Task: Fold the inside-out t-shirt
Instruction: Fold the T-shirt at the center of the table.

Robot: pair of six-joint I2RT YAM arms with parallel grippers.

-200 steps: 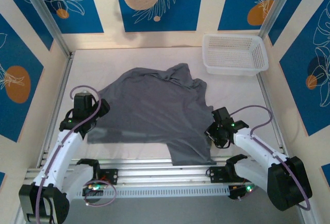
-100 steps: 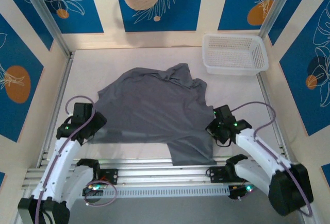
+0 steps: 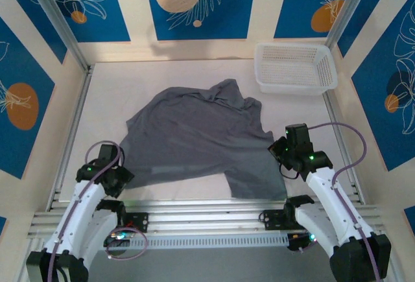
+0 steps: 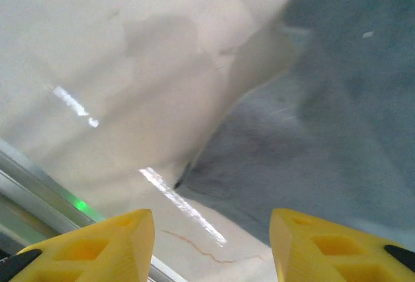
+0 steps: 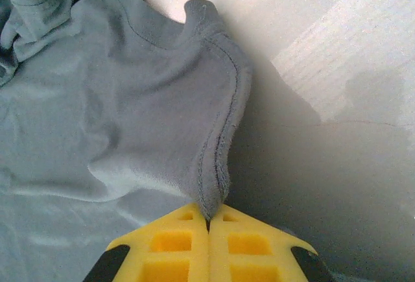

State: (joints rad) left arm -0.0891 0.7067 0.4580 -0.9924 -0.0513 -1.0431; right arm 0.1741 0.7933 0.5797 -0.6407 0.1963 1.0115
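T-shirt (image 3: 194,136) hem has just been clamped in the right gripper (image 5: 209,222) and tugged outward. The left gripper (image 4: 211,233) has been lowered toward the near left corner, parted and empty, so flattening is judged underway.

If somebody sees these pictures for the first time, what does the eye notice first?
The grey t-shirt lies spread across the middle of the table. The right end effector pinches its hemmed edge on the right side, while the left end effector stands open by its near left corner. A white basket sits in the far right corner.
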